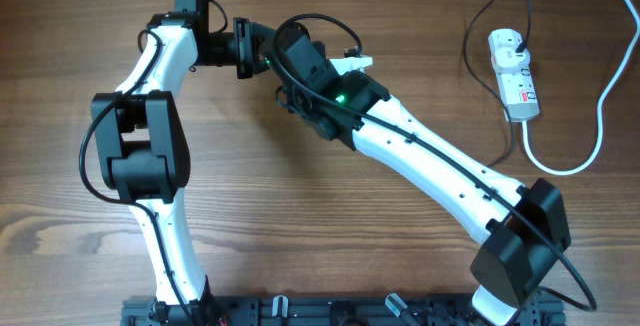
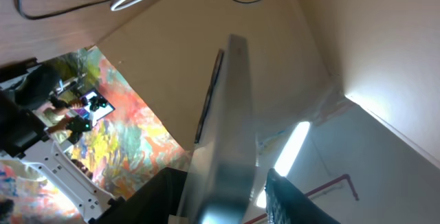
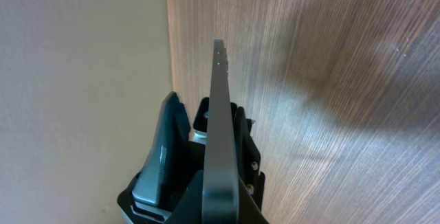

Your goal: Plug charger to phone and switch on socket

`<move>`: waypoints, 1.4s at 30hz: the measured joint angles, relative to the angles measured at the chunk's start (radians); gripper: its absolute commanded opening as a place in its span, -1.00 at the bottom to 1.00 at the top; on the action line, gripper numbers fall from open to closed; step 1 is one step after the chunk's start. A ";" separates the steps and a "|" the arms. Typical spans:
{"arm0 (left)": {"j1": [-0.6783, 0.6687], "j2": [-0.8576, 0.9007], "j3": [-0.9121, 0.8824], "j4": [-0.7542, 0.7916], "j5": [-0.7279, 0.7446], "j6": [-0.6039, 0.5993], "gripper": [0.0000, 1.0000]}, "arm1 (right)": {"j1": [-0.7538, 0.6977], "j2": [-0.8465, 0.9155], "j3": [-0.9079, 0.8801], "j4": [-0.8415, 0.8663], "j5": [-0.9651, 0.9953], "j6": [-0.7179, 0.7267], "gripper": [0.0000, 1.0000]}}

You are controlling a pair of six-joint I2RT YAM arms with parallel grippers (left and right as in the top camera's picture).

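The brown wood-grain table (image 1: 300, 226) fills the overhead view; on it the white-and-black left arm (image 1: 150, 146) rises from the near edge and bends right, and the longer white-and-black right arm (image 1: 440, 156) reaches from the near right corner toward the far left, so that the two meet beyond the table's middle.

The white elongated power-strip socket (image 1: 514, 74) with its red-and-white label lies flat at the far right, well apart from both arms; its thick white cord (image 1: 600, 116) loops off its near end and runs away to the far right corner.

The thin, flat, grey-edged phone (image 3: 218, 114) is off the table and shows edge-on in both wrist views (image 2: 234, 100); its screen cannot be seen.

The charger's thin black cable (image 1: 470, 51) curves from the socket's far end round its left side and down toward the right arm; its connector end cannot be made out.

The right gripper (image 3: 221, 207) pinches the phone's near end, its jaws tight against both faces; the left gripper (image 2: 227, 203) has its jaws spread either side of the phone, a sliver of light showing between one finger (image 2: 295, 196) and the slab.
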 measured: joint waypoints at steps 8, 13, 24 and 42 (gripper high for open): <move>-0.007 0.000 -0.003 0.002 -0.012 0.024 -0.92 | -0.010 0.000 0.001 0.014 0.012 0.011 -0.68; -0.014 0.000 -0.006 0.010 -0.030 0.051 -0.92 | -0.019 0.000 0.003 0.017 0.021 -0.095 -0.21; 0.058 -0.033 -0.013 0.446 -0.144 0.198 -0.93 | -0.326 -0.507 0.031 -0.502 -0.354 -1.277 0.82; 0.007 -0.312 -0.010 -0.011 -0.783 0.916 -0.92 | -0.341 0.264 0.000 -0.665 -0.374 -2.032 0.33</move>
